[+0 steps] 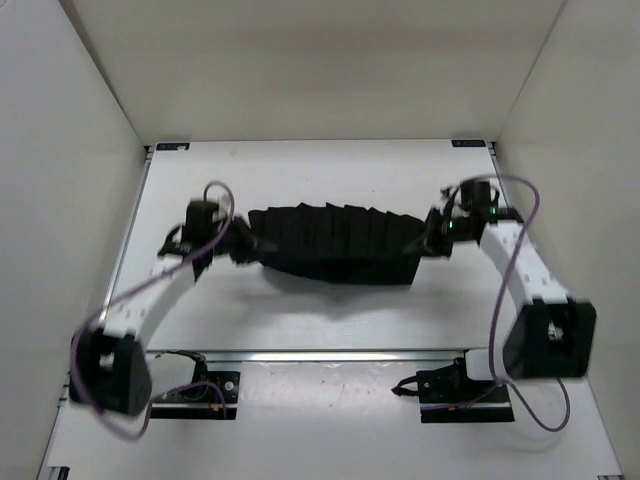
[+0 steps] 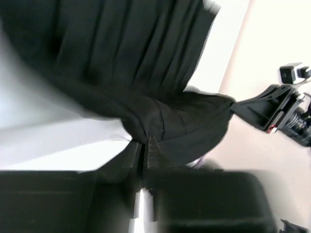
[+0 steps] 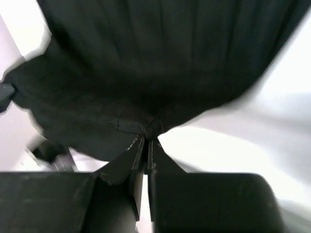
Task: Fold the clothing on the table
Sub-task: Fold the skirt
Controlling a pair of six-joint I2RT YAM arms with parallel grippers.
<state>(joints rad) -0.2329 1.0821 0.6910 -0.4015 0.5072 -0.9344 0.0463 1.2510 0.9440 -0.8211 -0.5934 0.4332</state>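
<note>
Since the left tool (image 1: 248, 243) and right tool (image 1: 417, 245) each clamp one end, the clothing (image 1: 335, 245) hangs stretched between them, apparently clear of the surface (image 1: 300, 320), ready for folding.

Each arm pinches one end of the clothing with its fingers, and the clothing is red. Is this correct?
No: the clothing is black, not red, as the top external view shows. The left fingers and right fingers do pinch its ends.
</note>
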